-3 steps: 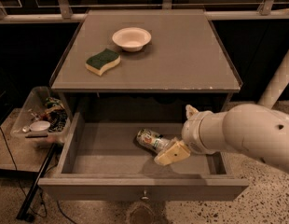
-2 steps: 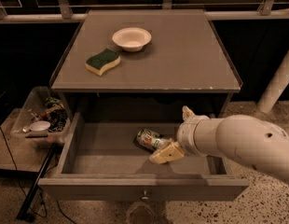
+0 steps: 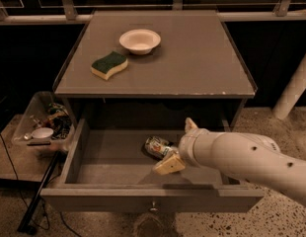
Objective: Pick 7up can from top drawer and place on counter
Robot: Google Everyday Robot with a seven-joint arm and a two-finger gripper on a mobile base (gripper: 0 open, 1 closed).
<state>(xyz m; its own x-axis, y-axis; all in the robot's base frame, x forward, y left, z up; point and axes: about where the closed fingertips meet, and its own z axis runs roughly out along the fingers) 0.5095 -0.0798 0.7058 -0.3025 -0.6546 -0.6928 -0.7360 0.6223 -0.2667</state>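
**Grey top drawer point(image 3: 113, 157) open; 7up can point(image 3: 157, 146) just left of gripper point(image 3: 179, 145), not yet gripped**

Counter point(image 3: 192, 58): flat, grey-brown, above and far of the drawer; bare across the right half and near edge, so room enough for set-down, judged.
Drawer floor: nothing on it but the can, walls well apart from it.
White arm point(image 3: 242, 157): reaching in from the right, over the near right corner.
Clear bin point(image 3: 25, 127) of clutter: left of the cabinet, out of the path.
Bowl point(image 3: 139, 40) and sponge point(image 3: 109, 65): far left on the counter, just beside each other, not touching.
Gripper: down in the drawer, fingers point(image 3: 169, 165) spread, one at the near side of the can's right end, the other far right of it.
Can: on its side, long axis left-far to right-near, right end between the fingers. Contact: cannot tell.
Likely next: close across the body, lift straight up, watch for roll.
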